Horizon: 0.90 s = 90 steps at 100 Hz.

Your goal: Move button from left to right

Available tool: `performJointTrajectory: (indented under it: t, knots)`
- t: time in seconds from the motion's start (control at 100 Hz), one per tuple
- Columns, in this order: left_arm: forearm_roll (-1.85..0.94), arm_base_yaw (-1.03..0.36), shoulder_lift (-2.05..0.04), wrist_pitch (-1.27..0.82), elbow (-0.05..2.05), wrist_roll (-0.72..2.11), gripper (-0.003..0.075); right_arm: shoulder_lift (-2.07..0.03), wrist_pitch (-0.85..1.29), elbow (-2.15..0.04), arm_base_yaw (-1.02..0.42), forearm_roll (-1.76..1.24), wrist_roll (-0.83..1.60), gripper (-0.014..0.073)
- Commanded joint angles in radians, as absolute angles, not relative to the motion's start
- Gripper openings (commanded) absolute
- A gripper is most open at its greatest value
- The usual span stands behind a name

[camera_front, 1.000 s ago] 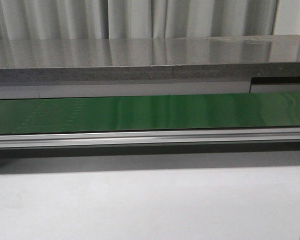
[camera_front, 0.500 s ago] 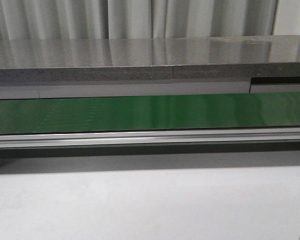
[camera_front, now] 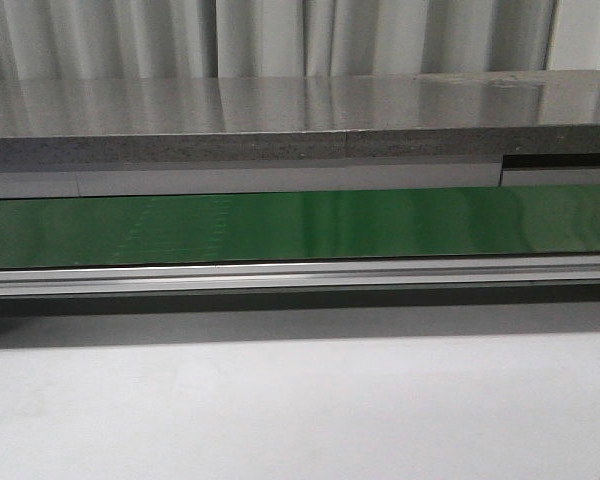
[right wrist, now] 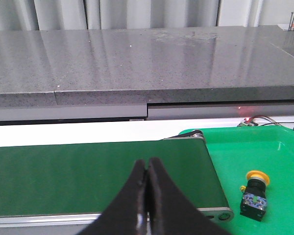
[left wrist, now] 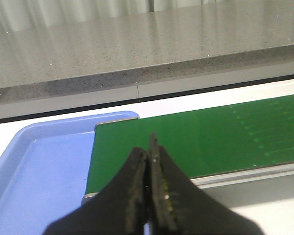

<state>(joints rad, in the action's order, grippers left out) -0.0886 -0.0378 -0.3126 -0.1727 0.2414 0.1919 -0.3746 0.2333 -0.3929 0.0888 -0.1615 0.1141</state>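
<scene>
Faint belt marks shifted right on green conveyor [camera_front: 300, 225] | button [right wrist: 255, 192] lies in green tray [right wrist: 284, 161] | left gripper [left wrist: 148, 161], right gripper [right wrist: 147, 169] closed, empty

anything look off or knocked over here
Yes: the button lies tipped on its side in the green tray past the belt's end, yellow cap pointing sideways. Nothing looks spilled or broken.

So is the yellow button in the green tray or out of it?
In. The button lies tipped on its side on the green tray, just past the conveyor belt's end.
</scene>
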Motion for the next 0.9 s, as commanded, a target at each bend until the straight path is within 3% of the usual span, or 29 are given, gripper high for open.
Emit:
performJointTrajectory:
  t: [0.0, 0.68, 0.89]
  knots:
    - [-0.091, -0.044, -0.319, -0.095, 0.271, 0.190, -0.0019, -0.377, 0.163, -0.421, 0.088, -0.167, 0.123, -0.0068]
    - [-0.091, -0.044, -0.319, -0.095, 0.271, 0.190, -0.0019, -0.375, 0.161, -0.420, 0.088, -0.156, 0.123, -0.0068]
    - [-0.091, -0.044, -0.319, -0.095, 0.271, 0.190, -0.0019, -0.287, 0.152, -0.382, 0.009, -0.108, 0.122, -0.0068]
